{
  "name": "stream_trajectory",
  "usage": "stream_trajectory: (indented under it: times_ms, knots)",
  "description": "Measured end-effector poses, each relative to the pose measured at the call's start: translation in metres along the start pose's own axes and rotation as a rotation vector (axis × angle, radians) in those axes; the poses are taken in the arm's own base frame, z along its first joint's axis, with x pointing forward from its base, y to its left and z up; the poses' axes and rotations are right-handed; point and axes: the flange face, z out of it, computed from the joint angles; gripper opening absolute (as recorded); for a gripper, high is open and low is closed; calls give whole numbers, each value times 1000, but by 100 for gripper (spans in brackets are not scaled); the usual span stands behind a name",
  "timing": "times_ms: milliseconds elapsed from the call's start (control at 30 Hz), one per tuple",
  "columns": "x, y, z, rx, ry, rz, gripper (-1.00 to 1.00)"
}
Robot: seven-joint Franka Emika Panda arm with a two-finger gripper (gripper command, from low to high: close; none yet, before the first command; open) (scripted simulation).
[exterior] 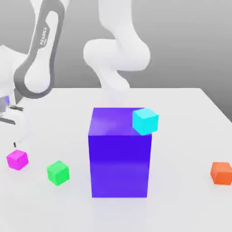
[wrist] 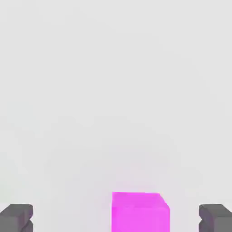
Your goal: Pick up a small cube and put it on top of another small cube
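Exterior view: the arm reaches toward this view's left, above the magenta cube (exterior: 17, 159) on the table (exterior: 190, 136), with the green cube (exterior: 58, 172) near it; the hand itself is cut off at the frame edge. Hand view: the gripper (wrist: 116, 217) is fully open and empty, with the magenta cube (wrist: 140, 212) between its 2 fingertips (wrist: 16, 216), so the approach step seems in hand, and the next move calls for descending before closing.

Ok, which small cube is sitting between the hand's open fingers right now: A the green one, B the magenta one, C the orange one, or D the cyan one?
B: the hand view shows the magenta cube lying between the two dark fingertips of the open hand, untouched by either.
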Motion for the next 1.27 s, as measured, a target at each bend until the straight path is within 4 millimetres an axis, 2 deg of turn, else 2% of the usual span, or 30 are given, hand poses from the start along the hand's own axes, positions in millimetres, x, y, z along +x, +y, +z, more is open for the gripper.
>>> stream_trajectory:
  times_ms: [133,167,400,600,667,700,800,900,967,1133,1167,1267]
  knots:
    - [-1,5,45,-8,-7,2,0]
    - [-2,6,54,-7,-8,3,-100]
    - [-3,6,57,-6,-10,4,-100]
    - [-4,3,0,-5,-11,-4,-100]
    - [-21,-22,-14,4,-17,-114,-100]
    - [-34,-44,-21,7,-19,-200,-100]
    - [-73,-82,-38,11,-22,-412,-100]
    - [-112,-109,-53,3,-16,-611,-100]
    - [-122,-116,-44,1,-14,-661,-100]
    - [-125,-118,-2,1,-13,-678,-100]
    - [-126,-118,5,0,-13,-680,100]
    - [-126,-118,5,0,-13,-680,100]
